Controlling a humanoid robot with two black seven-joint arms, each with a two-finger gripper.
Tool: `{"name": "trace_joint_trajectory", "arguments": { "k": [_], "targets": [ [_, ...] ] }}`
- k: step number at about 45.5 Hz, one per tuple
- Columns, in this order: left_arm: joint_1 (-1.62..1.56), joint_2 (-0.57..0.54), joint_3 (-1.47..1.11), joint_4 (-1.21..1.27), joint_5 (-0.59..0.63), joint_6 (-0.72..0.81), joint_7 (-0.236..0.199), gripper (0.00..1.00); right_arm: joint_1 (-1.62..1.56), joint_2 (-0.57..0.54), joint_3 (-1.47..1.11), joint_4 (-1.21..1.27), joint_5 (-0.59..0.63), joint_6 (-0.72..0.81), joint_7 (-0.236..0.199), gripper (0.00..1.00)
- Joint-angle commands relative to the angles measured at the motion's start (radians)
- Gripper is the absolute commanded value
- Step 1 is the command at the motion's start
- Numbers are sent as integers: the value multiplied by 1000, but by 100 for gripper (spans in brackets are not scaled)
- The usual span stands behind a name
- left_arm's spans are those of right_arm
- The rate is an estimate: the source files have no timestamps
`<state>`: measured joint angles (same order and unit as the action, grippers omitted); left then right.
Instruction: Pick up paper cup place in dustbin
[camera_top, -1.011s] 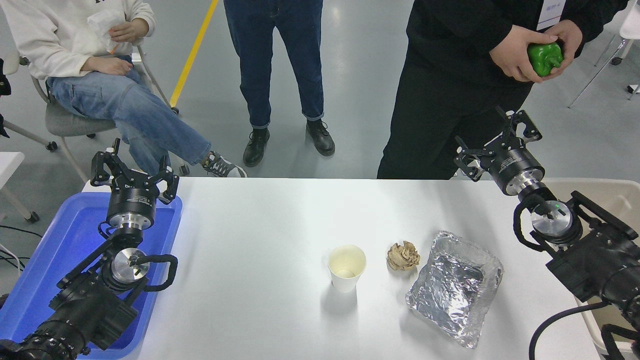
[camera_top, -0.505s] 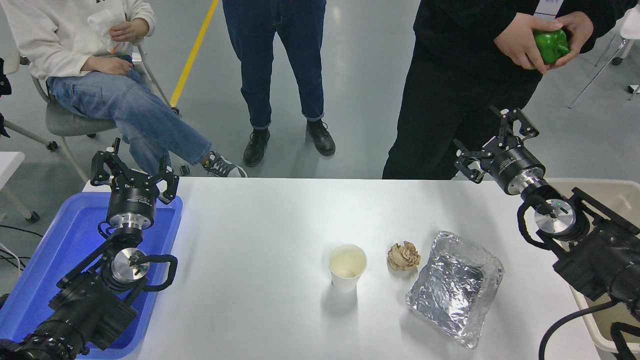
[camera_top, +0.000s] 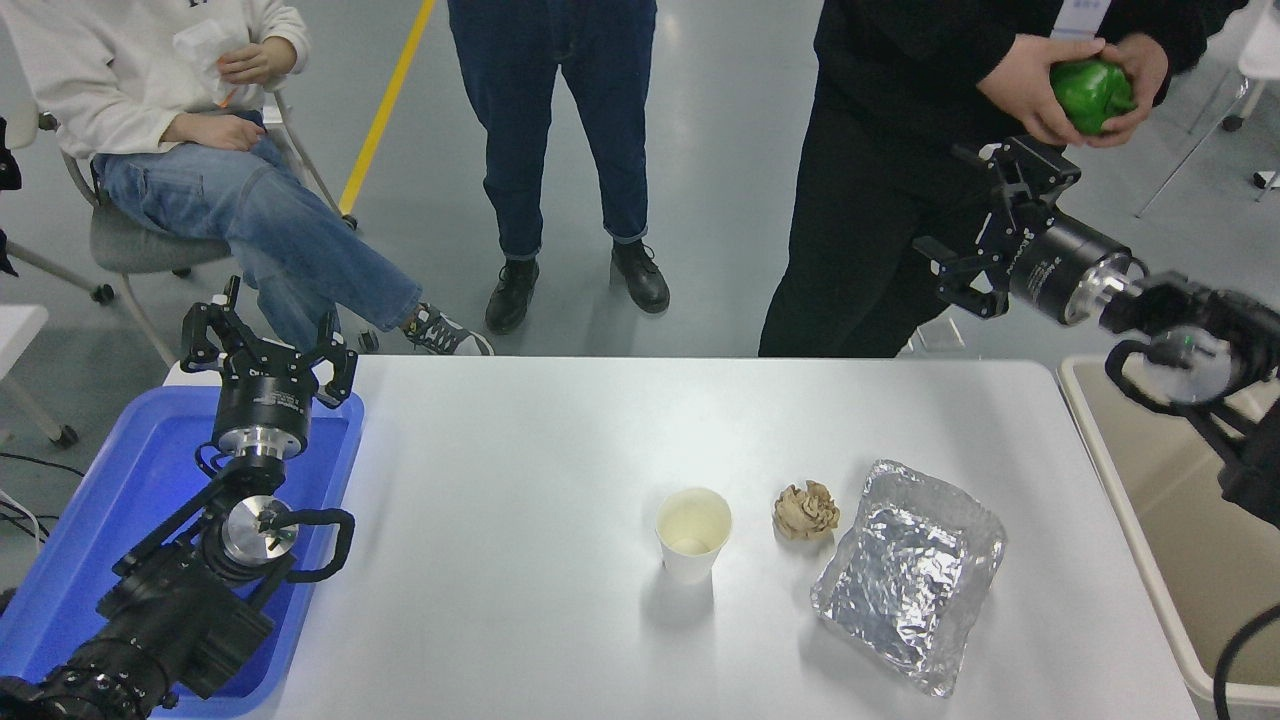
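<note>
Paper cup (camera_top: 693, 533) upright on the white desk (camera_top: 520, 480), mouth up, roughly centre and toward the near edge, nothing touching it. Crumpled tan paper ball (camera_top: 806, 510) just beside it on the right, then a crinkled foil tray (camera_top: 908, 575) right of that (ball and tray close, contact unclear). Dustbin (camera_top: 1120, 520) sits off the desk's right edge, only partly in frame. Right gripper (camera_top: 985, 225) is up in the air beyond the far right corner of the desk, fingers spread, holding nothing, well apart from the cup. Left gripper (camera_top: 268, 345) parked at lower left over the blue tray (camera_top: 70, 560), fingers also spread, empty. Three people at the far side; one person's hands (camera_top: 1040, 75) hold a green pepper (camera_top: 1092, 92) just above the right gripper.
</note>
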<state>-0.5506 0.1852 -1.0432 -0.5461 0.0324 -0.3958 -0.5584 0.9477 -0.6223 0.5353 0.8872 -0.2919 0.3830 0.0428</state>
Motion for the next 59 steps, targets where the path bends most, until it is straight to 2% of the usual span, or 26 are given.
{"name": "trace_joint_trajectory", "arguments": {
  "k": [1, 13, 19, 34, 43, 48, 53, 59],
  "targets": [
    [0, 0, 0, 0, 0, 0, 0, 99, 249, -76, -346, 96, -121, 1, -20, 100],
    [0, 0, 2, 0, 1, 0, 0, 99, 702, -63, -998, 233, -118, 25, -14, 100],
    [0, 0, 2, 0, 0, 0, 0, 99, 876, -14, -1176, 306, -119, 111, -15, 100],
    [0, 2, 3, 0, 0, 0, 0, 99, 1197, 127, -1497, 584, -119, 212, -17, 100],
    [0, 2, 3, 0, 0, 0, 0, 99, 1292, 205, -1603, 633, -102, 266, -15, 100],
    [0, 2, 3, 0, 0, 0, 0, 99, 1355, 240, -1638, 677, -43, 290, -14, 100],
    [0, 2, 2, 0, 0, 0, 0, 99, 1454, 251, -1686, 722, 72, 402, -12, 100],
    [0, 2, 2, 0, 0, 0, 0, 99, 1527, 266, -1726, 746, 122, 402, -12, 100]
  ]
}}
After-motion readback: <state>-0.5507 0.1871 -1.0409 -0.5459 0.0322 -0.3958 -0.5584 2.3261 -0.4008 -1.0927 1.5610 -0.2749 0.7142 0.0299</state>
